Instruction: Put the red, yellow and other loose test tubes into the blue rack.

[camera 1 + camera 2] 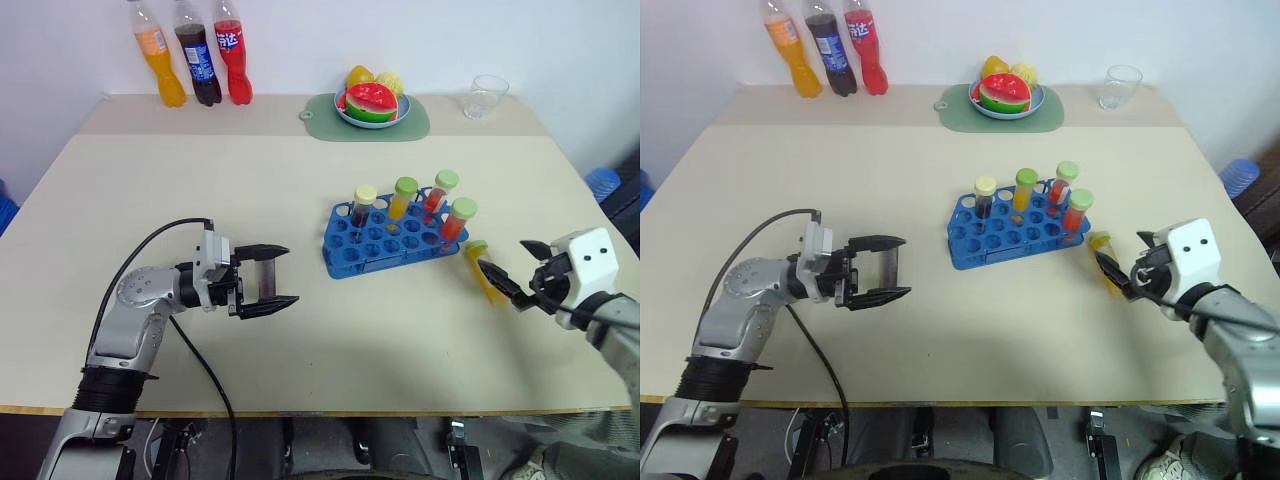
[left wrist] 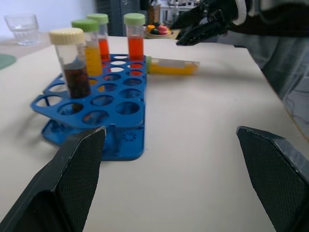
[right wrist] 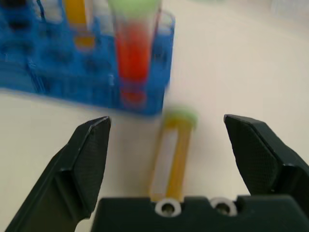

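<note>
1. The left gripper (image 1: 279,279) hangs over the desk (image 1: 200,180) some way in from the front edge, on the left side. It points sideways toward the middle, and its two black fingers are spread wide with nothing between them.
2. The right gripper (image 1: 508,273) is near the right edge of the desk. Its fingers are spread wide too — they hold nothing.
3. A yellow tube (image 1: 483,271) lies flat on the desk, right under the right gripper's fingertips. Its pale green cap points toward the rack. It is just beside the rack's right end but not in it.
4. The blue rack (image 1: 385,247) sits a bit right of the middle of the desk, turned at a slant. Four tubes stand up in its holes.
5. The brown tube (image 1: 362,207) with a cream cap stands at the rack's left end.
6. Next to it stands an orange tube (image 1: 402,198) with a green cap.
7. Two red tubes stand at the right end — one (image 1: 442,193) farther back, one (image 1: 456,221) nearer the front.
8. Near the far edge there is a green mat (image 1: 368,122) with a fruit plate (image 1: 372,104) on it.
9. A clear cup (image 1: 485,96) stands toward the far right corner.
10. Three bottles (image 1: 190,52) stand toward the far left corner: orange, dark and red.
</note>
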Tool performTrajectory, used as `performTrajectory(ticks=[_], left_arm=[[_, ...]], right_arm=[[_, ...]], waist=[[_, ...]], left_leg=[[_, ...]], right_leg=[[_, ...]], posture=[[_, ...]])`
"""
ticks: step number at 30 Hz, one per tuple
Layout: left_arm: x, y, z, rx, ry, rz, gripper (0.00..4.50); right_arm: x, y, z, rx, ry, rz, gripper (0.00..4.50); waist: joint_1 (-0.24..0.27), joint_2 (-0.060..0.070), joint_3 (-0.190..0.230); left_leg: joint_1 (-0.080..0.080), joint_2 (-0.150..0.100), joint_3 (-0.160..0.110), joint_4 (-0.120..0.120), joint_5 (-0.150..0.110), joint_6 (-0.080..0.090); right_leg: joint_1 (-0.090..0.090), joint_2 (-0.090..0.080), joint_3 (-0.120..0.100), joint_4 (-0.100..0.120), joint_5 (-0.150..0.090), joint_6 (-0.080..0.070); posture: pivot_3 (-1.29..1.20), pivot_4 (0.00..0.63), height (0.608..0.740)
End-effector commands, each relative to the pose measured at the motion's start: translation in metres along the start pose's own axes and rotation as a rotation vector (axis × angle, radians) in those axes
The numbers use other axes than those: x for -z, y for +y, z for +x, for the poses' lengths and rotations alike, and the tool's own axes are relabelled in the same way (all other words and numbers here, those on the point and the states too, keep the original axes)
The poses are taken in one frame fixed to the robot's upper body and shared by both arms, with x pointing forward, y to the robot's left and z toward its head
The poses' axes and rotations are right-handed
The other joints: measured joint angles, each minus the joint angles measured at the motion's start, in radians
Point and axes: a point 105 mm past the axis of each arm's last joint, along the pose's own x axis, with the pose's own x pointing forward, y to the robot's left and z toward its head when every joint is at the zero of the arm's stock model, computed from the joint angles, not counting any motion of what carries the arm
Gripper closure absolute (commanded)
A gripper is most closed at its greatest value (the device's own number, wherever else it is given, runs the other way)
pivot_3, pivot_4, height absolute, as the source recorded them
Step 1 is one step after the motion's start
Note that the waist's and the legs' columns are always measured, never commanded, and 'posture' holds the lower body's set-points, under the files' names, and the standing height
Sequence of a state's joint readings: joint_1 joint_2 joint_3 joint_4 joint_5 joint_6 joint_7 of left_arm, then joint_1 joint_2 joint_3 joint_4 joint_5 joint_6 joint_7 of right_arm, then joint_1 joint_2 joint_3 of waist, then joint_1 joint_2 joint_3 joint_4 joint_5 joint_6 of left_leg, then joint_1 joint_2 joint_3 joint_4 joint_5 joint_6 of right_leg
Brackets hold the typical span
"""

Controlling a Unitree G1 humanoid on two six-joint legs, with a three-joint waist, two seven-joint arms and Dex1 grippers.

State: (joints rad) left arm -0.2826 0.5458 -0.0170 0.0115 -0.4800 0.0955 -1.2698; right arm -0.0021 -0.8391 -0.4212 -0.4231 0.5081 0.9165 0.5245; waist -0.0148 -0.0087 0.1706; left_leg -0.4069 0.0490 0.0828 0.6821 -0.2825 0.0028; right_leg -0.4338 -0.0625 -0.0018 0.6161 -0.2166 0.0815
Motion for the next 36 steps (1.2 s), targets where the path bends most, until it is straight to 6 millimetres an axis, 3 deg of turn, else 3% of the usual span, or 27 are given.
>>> performTrajectory(ticks=[1,6,20,23,28,33,35,36], left_arm=[[-0.006,0.001,0.001,0.008,-0.012,0.032,0.0],[-0.006,-0.001,0.0,0.003,-0.012,0.031,0.0],[-0.008,-0.011,-0.012,-0.053,0.011,0.018,0.0],[-0.008,-0.013,-0.013,-0.062,0.012,0.012,0.0],[-0.008,-0.015,-0.013,-0.063,0.012,0.004,0.0],[-0.007,-0.013,-0.01,-0.056,0.008,0.002,0.0],[-0.007,-0.012,-0.008,-0.05,0.004,0.002,0.0],[-0.007,-0.011,-0.006,-0.047,0.002,0.003,0.0]], right_arm=[[-0.01,-0.013,0.005,-0.008,0.1,0.112,0.37],[-0.015,-0.014,0.022,-0.073,0.202,0.158,0.37],[0.01,-0.031,0.062,-0.138,0.435,0.142,0.37],[0.014,-0.025,0.067,-0.173,0.466,0.14,1.19],[0.02,-0.02,0.069,-0.199,0.493,0.1,3.6],[0.018,-0.016,0.054,-0.264,0.416,-0.043,3.7],[0.024,-0.017,0.038,-0.287,0.363,-0.23,3.7],[0.025,-0.006,0.027,-0.362,0.309,-0.24,3.7]], waist=[[-0.002,0.0,0.0],[0.003,0.0,0.0],[0.0,0.0,0.0],[-0.001,0.0,0.0],[-0.001,-0.001,0.0],[0.005,-0.002,-0.001],[0.021,-0.002,-0.001],[0.028,-0.002,-0.001]], left_leg=[[0.0,0.0,0.0,0.0,0.0,0.0],[-0.002,0.0,-0.001,-0.002,0.0,0.0],[-0.003,-0.001,0.0,-0.001,0.0,0.001],[-0.003,-0.001,0.001,-0.001,0.0,0.001],[-0.003,0.0,0.001,-0.001,0.0,0.001],[-0.003,0.0,0.001,-0.001,0.0,0.001],[-0.003,0.0,0.001,-0.001,-0.001,0.001],[-0.004,-0.001,0.001,-0.001,-0.001,0.001]], right_leg=[[0.0,0.0,0.0,0.0,0.0,0.0],[-0.002,0.001,0.0,-0.002,0.0,0.0],[-0.003,0.0,0.0,-0.002,0.0,0.0],[-0.003,0.0,0.0,-0.002,0.0,0.0],[-0.003,0.0,0.0,-0.002,0.0,0.0],[-0.002,0.0,-0.001,-0.002,0.0,0.0],[-0.002,0.0,-0.001,-0.002,0.0,0.0],[-0.002,0.0,-0.001,-0.002,-0.001,0.001]], posture=[[0.0,0.15,0.74],[0.0,0.15,0.74],[0.0,0.15,0.74],[0.0,0.15,0.74],[0.0,0.15,0.74],[0.0,0.15,0.74],[0.0,0.15,0.74],[0.0,0.15,0.74]])
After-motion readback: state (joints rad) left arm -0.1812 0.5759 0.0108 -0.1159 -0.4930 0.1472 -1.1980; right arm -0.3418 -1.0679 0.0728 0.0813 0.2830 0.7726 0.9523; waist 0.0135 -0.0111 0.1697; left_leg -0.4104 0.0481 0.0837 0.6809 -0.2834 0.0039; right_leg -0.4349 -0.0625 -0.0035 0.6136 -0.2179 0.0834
